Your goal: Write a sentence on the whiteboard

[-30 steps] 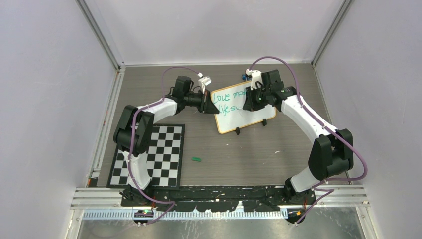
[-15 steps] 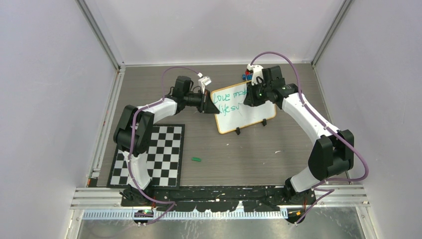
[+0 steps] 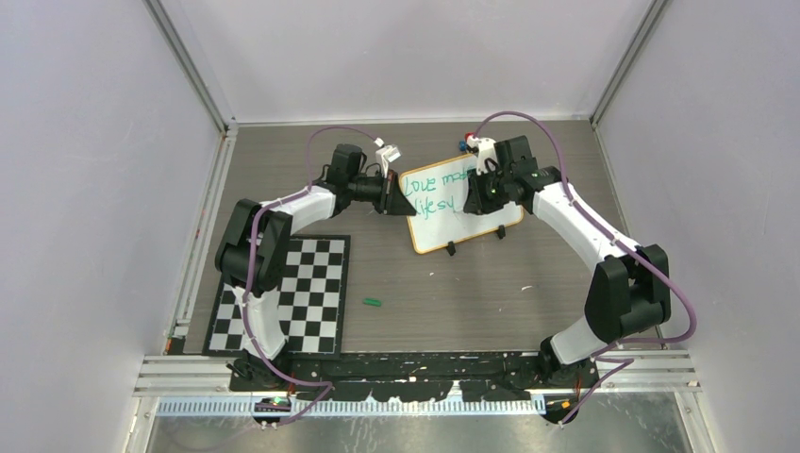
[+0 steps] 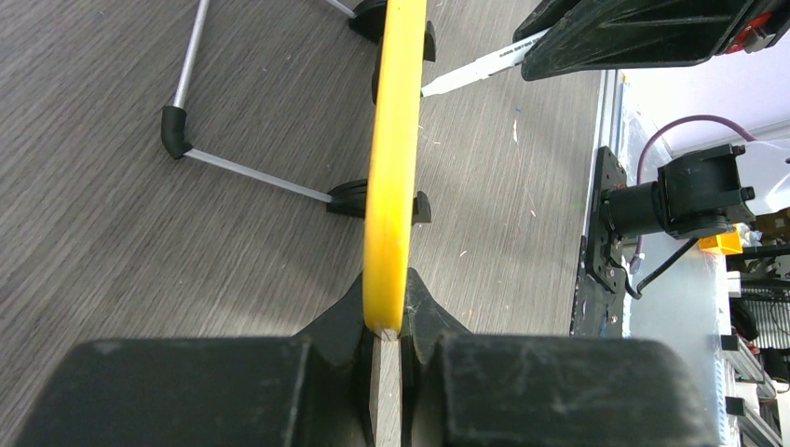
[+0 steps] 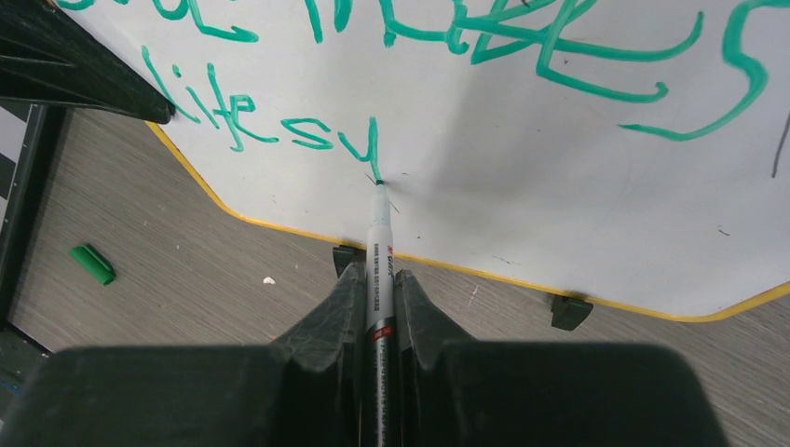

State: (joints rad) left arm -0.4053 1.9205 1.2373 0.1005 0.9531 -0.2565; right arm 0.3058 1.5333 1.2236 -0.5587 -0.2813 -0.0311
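The whiteboard [image 3: 472, 222] stands tilted on two black feet near the table's middle back. My left gripper [image 3: 401, 203] is shut on its yellow-framed left edge [image 4: 391, 186]. Green text [image 5: 279, 126] reads "love ma…" above "life sy", partly hidden by the right arm in the top view. My right gripper [image 3: 469, 203] is shut on a white marker [image 5: 377, 270]; the marker's green tip touches the board at the end of the "y". The marker also shows past the board's edge in the left wrist view [image 4: 475, 67].
A green marker cap [image 3: 373, 303] lies on the table in front of the board, also in the right wrist view [image 5: 91, 264]. A checkerboard mat [image 3: 283, 297] lies at the front left. Small red and blue objects [image 3: 466, 144] sit behind the board.
My right gripper swung up and back, then came down again, drawing the stroke after "s" on the second line. The left gripper and board have not moved.
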